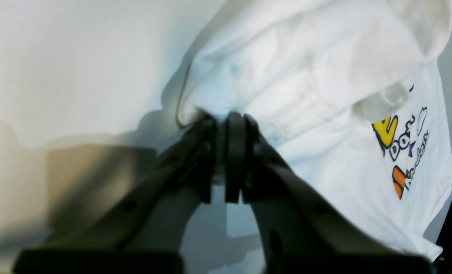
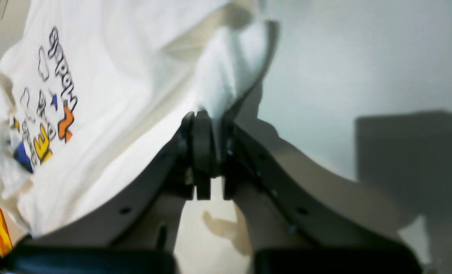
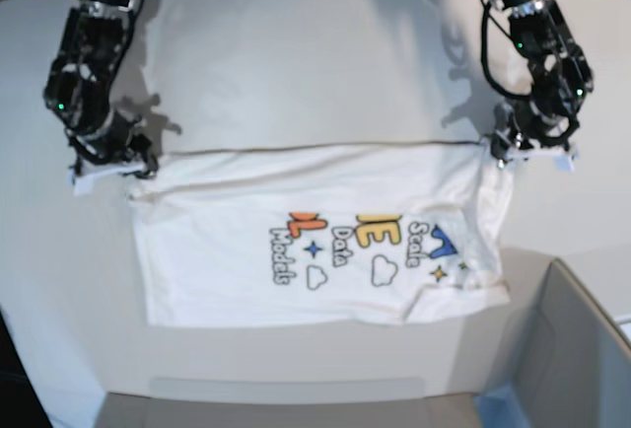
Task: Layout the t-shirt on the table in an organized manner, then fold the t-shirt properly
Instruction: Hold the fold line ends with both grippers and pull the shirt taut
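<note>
Left gripper (image 1: 226,120), left wrist view: jaws pinched on edge of t-shirt (image 1: 325,76), cloth bunched at tips.
Right wrist view: right gripper (image 2: 210,118) clamped on opposite shirt edge.
Base view: shirt on table (image 3: 296,53), graphic up; both arms reach down at fold line ends. Step judged: fold. Next: carry both edges evenly.

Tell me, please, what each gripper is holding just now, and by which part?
Both hold the t-shirt. The left gripper pinches a bunched corner at one end of its folded edge; the right gripper pinches the corner at the other end.
</note>
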You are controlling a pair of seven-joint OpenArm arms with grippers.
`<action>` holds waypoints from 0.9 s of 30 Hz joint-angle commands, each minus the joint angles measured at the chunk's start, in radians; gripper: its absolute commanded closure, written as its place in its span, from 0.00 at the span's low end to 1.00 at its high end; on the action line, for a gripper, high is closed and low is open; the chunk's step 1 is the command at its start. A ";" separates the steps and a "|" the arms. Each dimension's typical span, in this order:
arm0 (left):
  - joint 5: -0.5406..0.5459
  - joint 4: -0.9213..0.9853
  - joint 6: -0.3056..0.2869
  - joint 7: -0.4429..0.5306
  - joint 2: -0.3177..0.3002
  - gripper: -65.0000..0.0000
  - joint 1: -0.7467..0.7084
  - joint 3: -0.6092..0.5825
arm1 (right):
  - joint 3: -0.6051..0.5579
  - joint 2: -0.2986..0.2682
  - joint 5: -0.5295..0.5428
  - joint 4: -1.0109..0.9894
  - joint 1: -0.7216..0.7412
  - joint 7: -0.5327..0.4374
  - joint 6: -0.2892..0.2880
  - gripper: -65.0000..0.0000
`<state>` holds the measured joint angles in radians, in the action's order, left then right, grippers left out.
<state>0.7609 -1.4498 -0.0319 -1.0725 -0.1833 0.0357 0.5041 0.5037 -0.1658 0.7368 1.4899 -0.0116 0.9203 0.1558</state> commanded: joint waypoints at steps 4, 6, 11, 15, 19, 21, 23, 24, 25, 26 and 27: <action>-0.008 -0.015 0.000 -0.079 -0.012 0.95 -0.018 0.009 | 0.059 -0.022 0.008 0.024 -0.006 -0.016 -0.006 1.00; -0.008 -0.015 0.000 -0.096 -0.014 0.95 -0.018 0.009 | 0.062 -0.047 0.013 0.035 -0.024 -0.016 -0.006 1.00; -0.008 -0.022 -0.001 -0.108 -0.014 0.97 -0.023 0.009 | 0.066 -0.053 0.013 0.108 -0.084 -0.016 -0.006 1.00; -0.008 -0.124 0.000 -0.137 -0.011 1.00 -0.075 0.009 | 0.066 -0.059 0.013 0.182 -0.143 -0.016 -0.006 1.00; -0.008 -0.239 0.000 -0.199 -0.005 1.00 -0.124 0.009 | 0.066 -0.061 0.013 0.213 -0.186 -0.014 -0.008 1.00; -0.008 -0.276 0.002 -0.219 -0.003 1.00 -0.153 0.009 | 0.066 -0.061 0.013 0.234 -0.216 -0.014 -0.008 1.00; -0.008 -0.291 0.003 -0.228 -0.003 1.00 -0.175 0.008 | 0.066 -0.061 0.013 0.268 -0.259 -0.014 -0.008 1.00; -0.008 -0.291 0.003 -0.228 -0.003 1.00 -0.181 0.009 | 0.066 -0.061 0.013 0.280 -0.276 -0.014 -0.008 1.00; -0.008 -0.291 0.003 -0.228 -0.005 1.00 -0.187 0.009 | 0.068 -0.061 0.013 0.292 -0.296 -0.014 -0.008 1.00; -0.008 -0.291 0.003 -0.229 -0.006 1.00 -0.187 0.009 | 0.068 -0.061 0.013 0.305 -0.313 -0.014 -0.008 1.00; -0.008 -0.291 0.003 -0.231 -0.008 1.00 -0.187 0.009 | 0.068 -0.061 0.013 0.312 -0.325 -0.014 -0.008 1.00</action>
<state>0.7414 -1.7229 -0.0242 -1.2839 -0.1772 -0.1642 0.5106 0.5636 -0.2104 0.7406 1.7813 -0.3428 0.9207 0.1532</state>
